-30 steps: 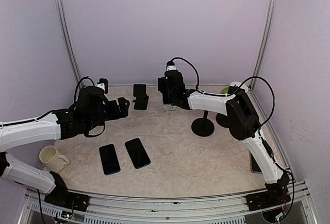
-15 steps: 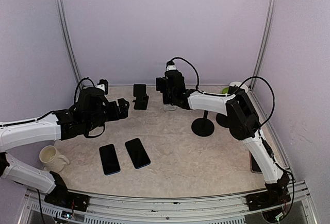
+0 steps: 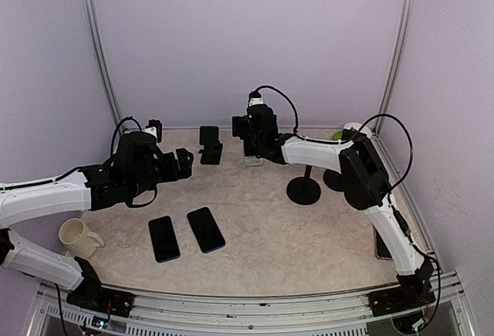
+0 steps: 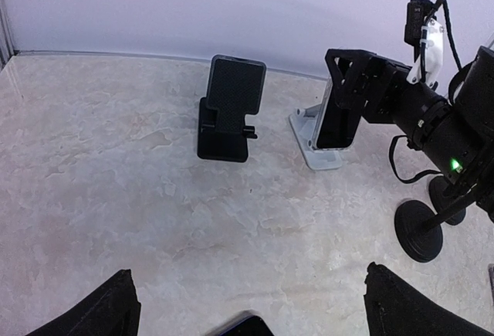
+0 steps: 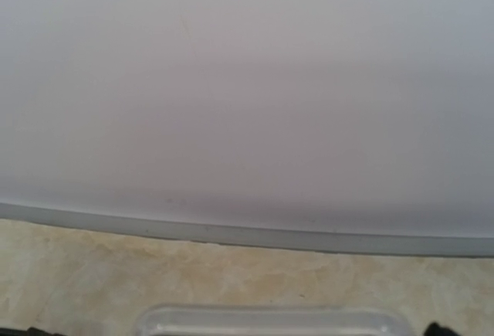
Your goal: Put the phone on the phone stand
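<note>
Surface: marbled beige tabletop, lilac walls on three sides. Task item: phone, leaning upright on the white phone stand near the far wall, to all appearances seated. Right gripper: released, jaws set to either side of that phone. The right wrist view shows only fingertips at its bottom corners, clear of a pale rounded edge between them (phone or stand, hard to tell). Left gripper: spread wide, grasping nothing, hovering over the table's left half. Risk: the jaws stand just beside the phone's sides, so a crooked withdrawal could catch an edge and tip the phone off its ledge. The same snag could drag the white stand, which looks light. Count, phones: three certain. One is the task item, and two lie flat near the front, the left flat phone and the right flat phone. A dark slab at the right edge may be a fourth; cannot tell. Count, phone stands: two. Round-based posts: two, the nearer post and the farther post. Mug: one.
</note>
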`<state>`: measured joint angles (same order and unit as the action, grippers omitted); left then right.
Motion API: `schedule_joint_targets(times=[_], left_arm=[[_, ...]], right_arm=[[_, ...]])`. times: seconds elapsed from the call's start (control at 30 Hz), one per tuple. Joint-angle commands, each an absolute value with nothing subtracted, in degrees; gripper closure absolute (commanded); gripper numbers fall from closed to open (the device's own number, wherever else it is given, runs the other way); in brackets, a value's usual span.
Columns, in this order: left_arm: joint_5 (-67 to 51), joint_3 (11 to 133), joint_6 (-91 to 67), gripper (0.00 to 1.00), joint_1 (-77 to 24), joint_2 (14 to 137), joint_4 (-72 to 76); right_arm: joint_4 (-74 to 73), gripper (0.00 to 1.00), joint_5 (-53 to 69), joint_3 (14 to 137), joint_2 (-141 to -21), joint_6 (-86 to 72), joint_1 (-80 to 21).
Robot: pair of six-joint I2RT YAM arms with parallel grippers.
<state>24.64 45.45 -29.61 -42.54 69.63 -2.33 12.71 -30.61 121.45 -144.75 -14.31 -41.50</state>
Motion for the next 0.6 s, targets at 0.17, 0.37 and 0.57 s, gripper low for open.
schedule_joint_targets(times=[0.17, 0.37, 0.57], left_arm=[[25.23, 44.74, -29.74, 0.01, -42.98, 68.47, -1.52], [25.02, 44.51, -29.81, 0.01, -42.98, 68.38, -1.41], [24.55, 44.48, -29.86, 0.01, -42.98, 68.29, -0.91]], right_arm=[[10.27, 0.0, -31.8, 119.18, -136.17, -12.87, -42.98], [8.17, 0.0, -31.78, 116.6, -131.33, -11.01, -44.47], [3.98, 0.0, -32.37, 113.32, -125.33, -10.32, -45.16]])
